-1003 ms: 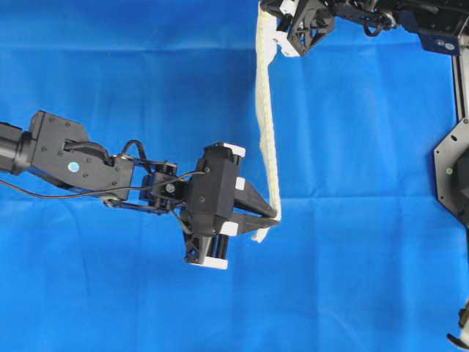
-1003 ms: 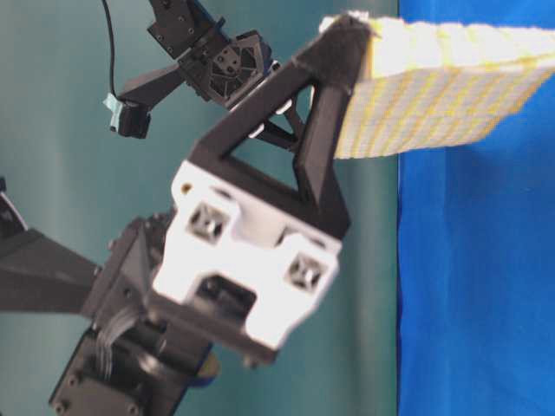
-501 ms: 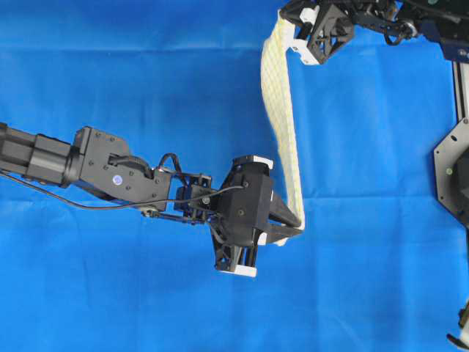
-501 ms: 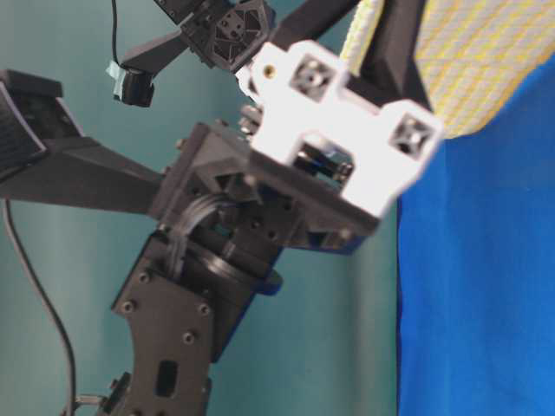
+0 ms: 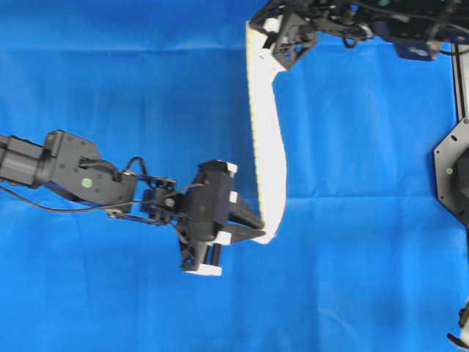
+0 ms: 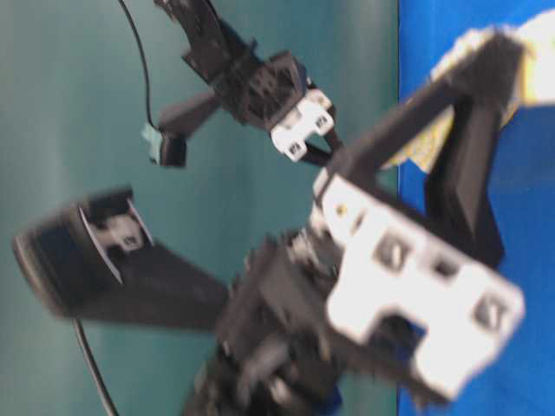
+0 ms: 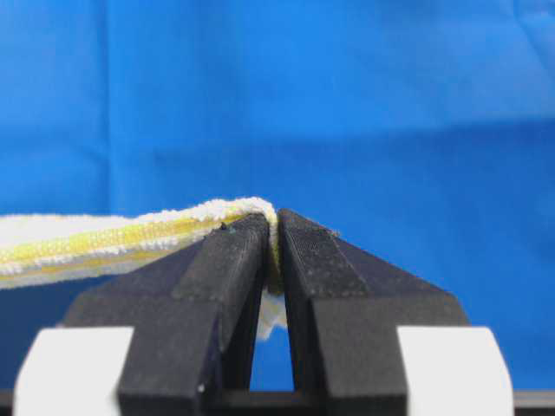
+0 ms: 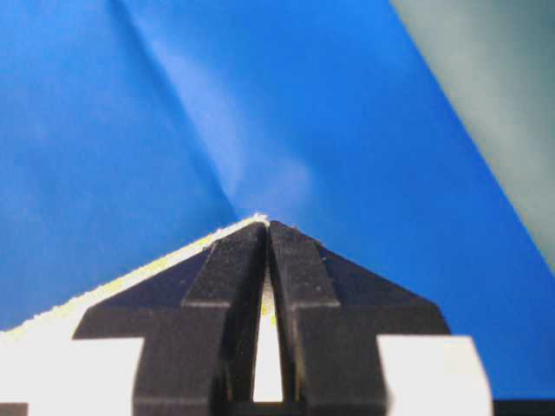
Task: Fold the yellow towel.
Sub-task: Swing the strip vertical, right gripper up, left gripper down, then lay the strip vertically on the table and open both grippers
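the soft white cloth towel with thin yellow checks and yellow hems (image 5: 267,147) hangs in the air as a narrow band above the large plain blue cloth (image 5: 110,88) that covers the table, running from about twelve o'clock down to about five o'clock of the middle in the overhead view. the left gripper (image 5: 258,233) has its black fingers (image 7: 230,260) nearly together, pinching the lower corner of the towel; its wrist view shows the yellow hem caught between the pads. the right gripper (image 5: 258,29) pinches the upper corner at the top edge of that view, fingers (image 8: 227,260) just as narrow, a sliver of white cloth between them.

the step in hand looks like carrying the raised edge across so that it can be laid down for a fold. to do it well, i judge both grips should hold their narrow pinch, and the two arms should travel together at one height so the band stays taut and does not twist. the hanging part should meet the blue cloth first, then the held edge be lowered flat, corners square, before either side lets go. a slack or uneven pull would likely skew the fold.

no brand, label or writing can be read anywhere; the table-level view is too blurred to tell.
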